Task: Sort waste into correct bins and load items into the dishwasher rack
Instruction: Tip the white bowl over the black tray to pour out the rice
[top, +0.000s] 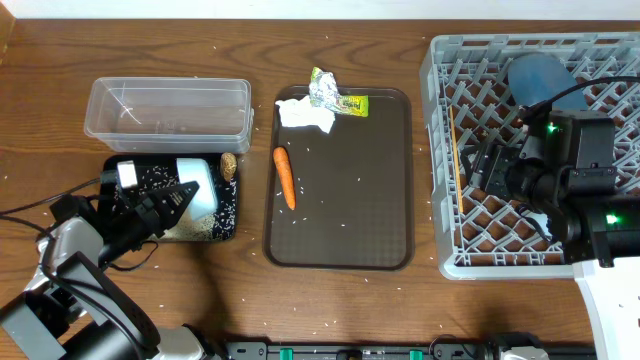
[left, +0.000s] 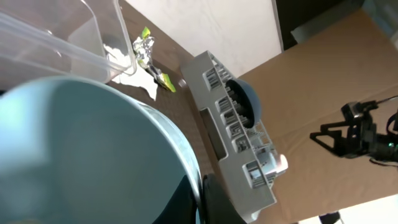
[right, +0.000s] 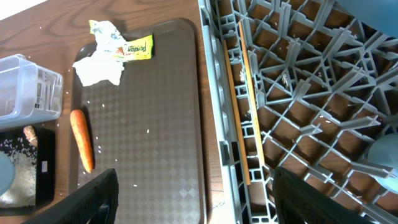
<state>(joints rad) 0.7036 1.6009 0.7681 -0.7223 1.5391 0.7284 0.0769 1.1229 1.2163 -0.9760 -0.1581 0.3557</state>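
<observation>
Wooden tabletop w/ brown tray; yellow-green wrapper reads, poss., "Panda".

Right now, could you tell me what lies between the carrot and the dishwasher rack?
Brown tray floor with scattered rice grains, then a strip of table, as the overhead view shows.

There is one rack. In it sit one blue dish and one small cup. Two wooden sticks lie in it.

There are two trays: one brown tray and one black tray. There is one clear tub.

There is one bowl, one carrot, one napkin, one bit of foil, one wrapper and one brown lump.

The rice has too many grains to count.
</observation>
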